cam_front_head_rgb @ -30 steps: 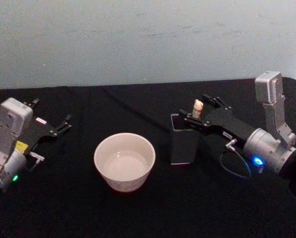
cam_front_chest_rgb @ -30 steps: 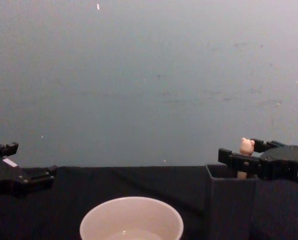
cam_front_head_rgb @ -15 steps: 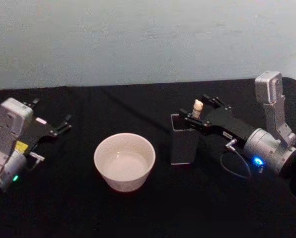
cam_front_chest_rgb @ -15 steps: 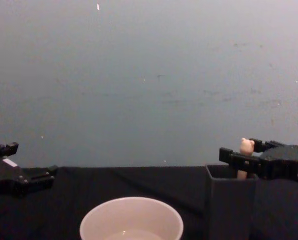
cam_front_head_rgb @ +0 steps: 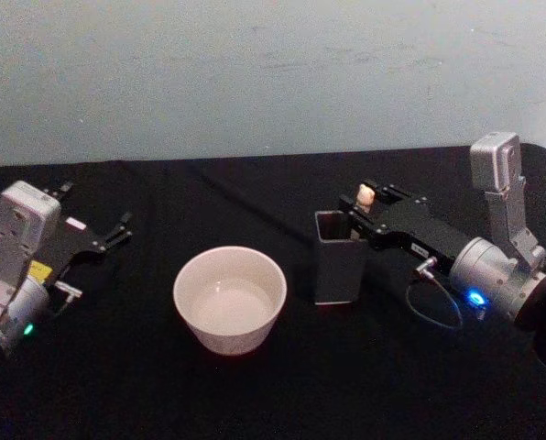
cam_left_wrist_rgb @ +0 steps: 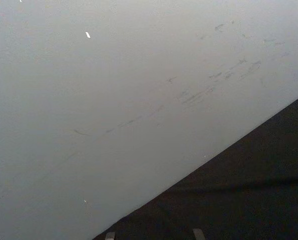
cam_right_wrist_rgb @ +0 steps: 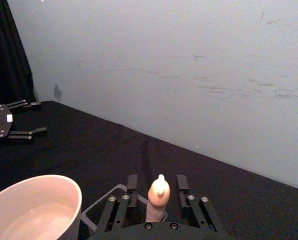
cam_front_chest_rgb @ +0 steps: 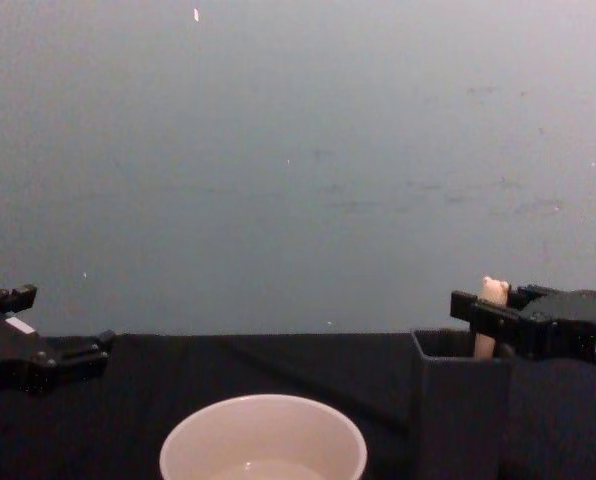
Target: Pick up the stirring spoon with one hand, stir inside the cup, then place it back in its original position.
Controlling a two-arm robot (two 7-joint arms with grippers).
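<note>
The stirring spoon (cam_front_head_rgb: 365, 194) stands upright in the dark grey holder (cam_front_head_rgb: 339, 261), its beige bear head (cam_front_chest_rgb: 494, 290) rising above the rim. My right gripper (cam_front_head_rgb: 372, 209) is closing at the holder's top. In the right wrist view its fingers (cam_right_wrist_rgb: 132, 183) flank the spoon handle (cam_right_wrist_rgb: 159, 197), with a gap on each side. The cream-white cup (cam_front_head_rgb: 229, 298) sits left of the holder and holds some liquid. My left gripper (cam_front_head_rgb: 94, 209) rests open at the far left of the table.
A black cloth covers the table (cam_front_head_rgb: 273, 394) up to a pale blue-grey wall (cam_front_head_rgb: 255, 73). There is open space in front of the cup and the holder. A thin cable (cam_front_head_rgb: 438, 307) loops beside my right wrist.
My right gripper has partly closed at the holder's top. The spoon stays in the holder. The left arm has not moved.
</note>
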